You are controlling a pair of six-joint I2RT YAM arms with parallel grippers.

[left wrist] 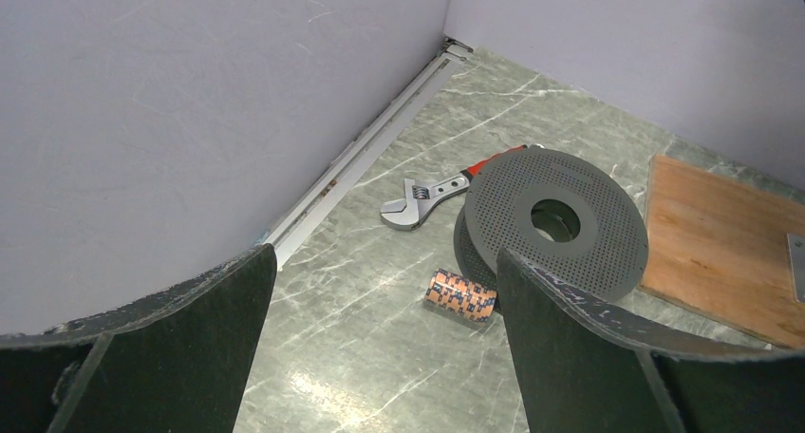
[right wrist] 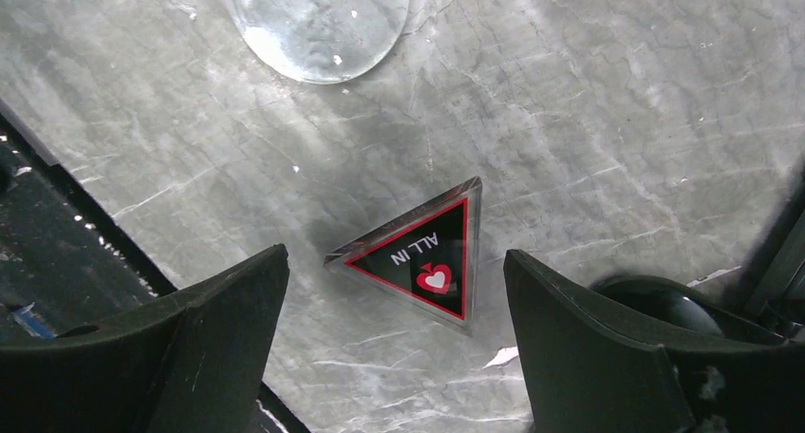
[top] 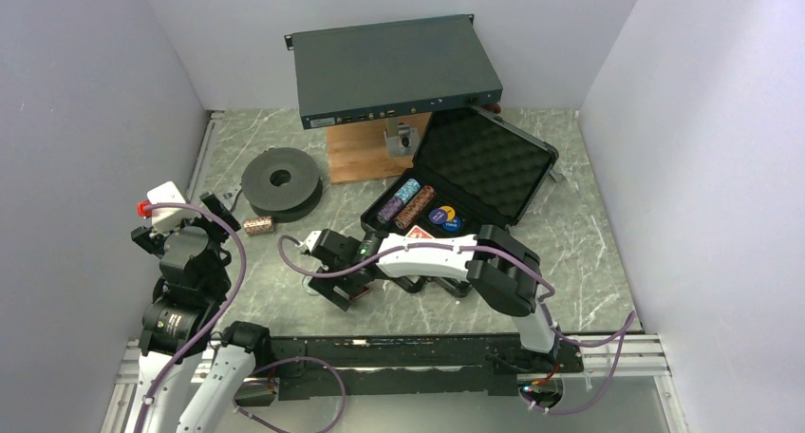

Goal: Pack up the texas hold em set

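the right gripper [right wrist: 394, 253] is hovering with its fingers spread wide. the red-black triangle [right wrist: 425, 255] is lying flat on the table [right wrist: 617, 91] directly beneath it, inside the gap, one corner pointing at one finger and a straight edge facing the other, so a plain descent should straddle it. the open case [top: 489, 158] is sitting beyond this gripper, off to its right. the left gripper [left wrist: 385, 254], also spread and empty, is facing a loose chip roll [left wrist: 460, 295] just ahead.

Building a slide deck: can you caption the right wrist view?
Right gripper, jaws open, poised above the red-and-black ALL IN triangle lying on the grey table.
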